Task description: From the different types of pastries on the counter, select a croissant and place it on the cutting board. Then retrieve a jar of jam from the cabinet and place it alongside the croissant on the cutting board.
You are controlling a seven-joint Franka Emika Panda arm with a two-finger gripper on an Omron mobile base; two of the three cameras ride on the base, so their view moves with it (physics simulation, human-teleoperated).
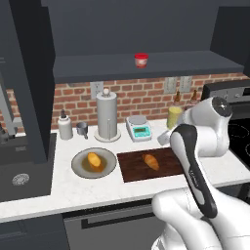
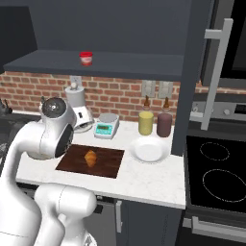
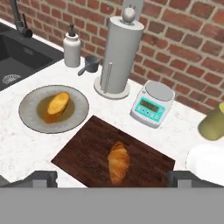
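Hand [image 3: 112, 177] hung released and empty above the tabletop [image 3: 26, 144], its two fingertips [image 3: 41, 178] spread wide at either side of the board's near edge. Far to its left sat the sink [image 3: 22, 57]; nearer, left of the hand, a grey plate [image 3: 30, 118] carried the bun [image 3: 58, 103]. Directly below and between the fingertips, the croissant [image 3: 118, 162] lay flat on the board [image 3: 87, 153]. Beyond stood a towel holder [image 3: 118, 57] and scale [image 3: 153, 105]. High above, the jar [image 1: 141, 60] rested on the cabinet shelf [image 1: 97, 66].
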